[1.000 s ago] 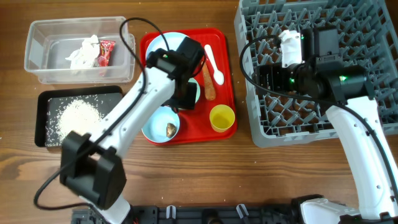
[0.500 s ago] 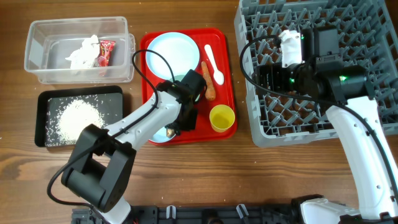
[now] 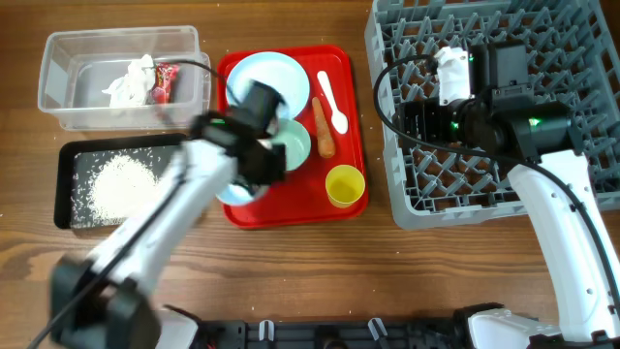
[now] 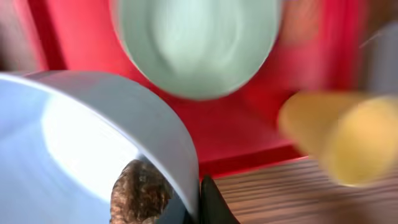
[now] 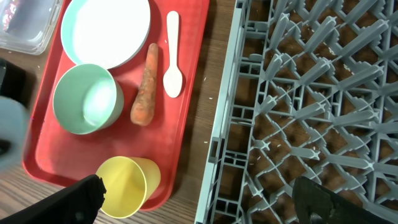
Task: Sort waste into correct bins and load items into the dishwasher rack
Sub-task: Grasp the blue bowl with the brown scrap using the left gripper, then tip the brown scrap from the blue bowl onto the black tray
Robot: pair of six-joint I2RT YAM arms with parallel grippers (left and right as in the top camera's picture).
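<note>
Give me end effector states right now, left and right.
Left end effector: closed on the rim of the pale blue bowl.
Right end effector: open, holding nothing.

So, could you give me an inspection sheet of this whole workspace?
Surface: wooden table.
Job's things: clear tub holds tissue and wrapper; black tray holds rice; plate, green bowl, carrot stick, yellow cup on red tray; rack shows no dishes.
Clutter: white spoon on red tray.
Grippers: left gripper grips rim of blue bowl holding brown lump; right gripper open above rack.
Cables: black cables loop by both arms.
Surroundings: nothing seen.
</note>
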